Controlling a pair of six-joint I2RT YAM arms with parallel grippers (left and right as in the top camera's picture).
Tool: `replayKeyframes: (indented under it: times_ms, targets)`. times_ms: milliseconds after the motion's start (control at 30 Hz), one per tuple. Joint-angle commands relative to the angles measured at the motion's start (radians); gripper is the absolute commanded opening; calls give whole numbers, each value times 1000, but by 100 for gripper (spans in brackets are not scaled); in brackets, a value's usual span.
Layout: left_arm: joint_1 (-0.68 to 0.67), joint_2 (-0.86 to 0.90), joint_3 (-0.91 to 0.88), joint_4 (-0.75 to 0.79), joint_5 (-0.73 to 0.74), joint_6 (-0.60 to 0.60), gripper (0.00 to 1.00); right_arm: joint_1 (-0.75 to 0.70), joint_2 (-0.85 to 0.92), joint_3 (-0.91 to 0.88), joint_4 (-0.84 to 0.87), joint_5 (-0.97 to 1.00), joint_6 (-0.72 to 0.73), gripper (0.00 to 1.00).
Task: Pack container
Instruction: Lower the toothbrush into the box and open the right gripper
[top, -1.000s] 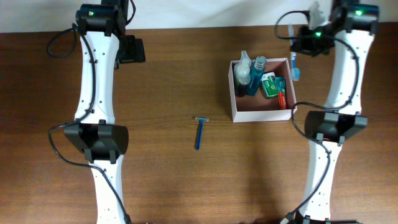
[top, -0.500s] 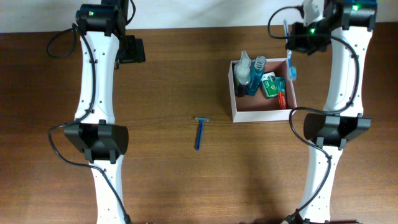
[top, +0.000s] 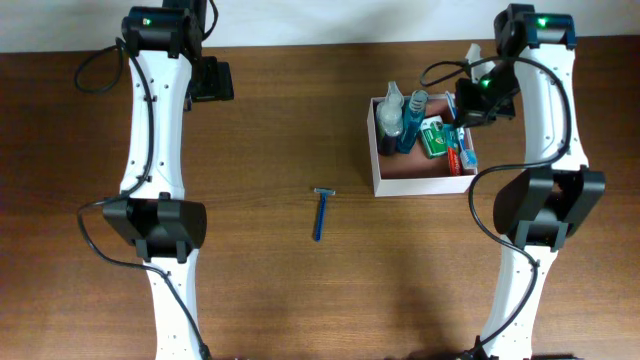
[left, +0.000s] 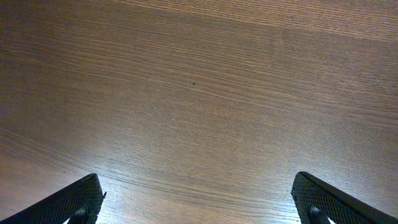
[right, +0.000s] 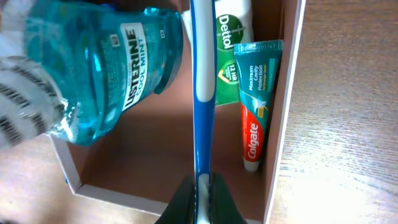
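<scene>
Brown wood-grain table (top: 260, 290) fills the overhead view, w/ two white-and-black arms reaching up it: left arm (top: 150, 140) and right arm (top: 548, 110). The container (top: 374, 150), a square open-top box w/ white walls and a reddish-brown inside, sits on the table's right half toward the far edge, just beside the right arm. Right gripper (right: 200, 200) hangs over the container's right side. Its claw is clamped on the handle of a long blue-and-white plastic toothbrush (right: 200, 93), which in the wrist view runs straight away from the fingers over the box interior. Can't tell whether the brush touches anything inside. In the box, approx by size: a clear teal Listerine mouthwash bottle (right: 106, 68) on the left of the wrist view, a green Dettol pack (right: 231, 43) at the far end, and a red-white-green Colgate toothpaste tube (right: 255, 112) lying along the right wall. Overhead also shows a clear spray-top bottle (top: 392, 100) at the box's far-left corner. Left gripper (top: 210, 80) is at the far left of the table, well apart from the box. Its wrist view shows two black fingers (left: 74, 202) spread wide w/ only bare wood btwn them. A small blue plastic razor (top: 321, 213) lies flat on the table btwn the arms, well apart from the container, nearer and to its left.
</scene>
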Motion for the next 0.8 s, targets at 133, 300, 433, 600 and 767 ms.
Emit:
replayKeyframes:
  times_ms: [133,300,433,600,767]
  targets:
    - [2,-26,-2,-1,4,16,99,10,-38,-30,91,-14,134,4]
    - [2,-26,-2,-1,4,16,99,23,-37,-30,135,-14,324,4]
    - [2,-26,-2,-1,4,16,99,53,-37,-30,135,-13,423,4]
    - [2,-26,-2,-2,4,16,99,88,-36,-30,130,-6,631,4]
    - [2,-26,-2,-14,4,16,100,104,-35,-30,127,3,695,4]
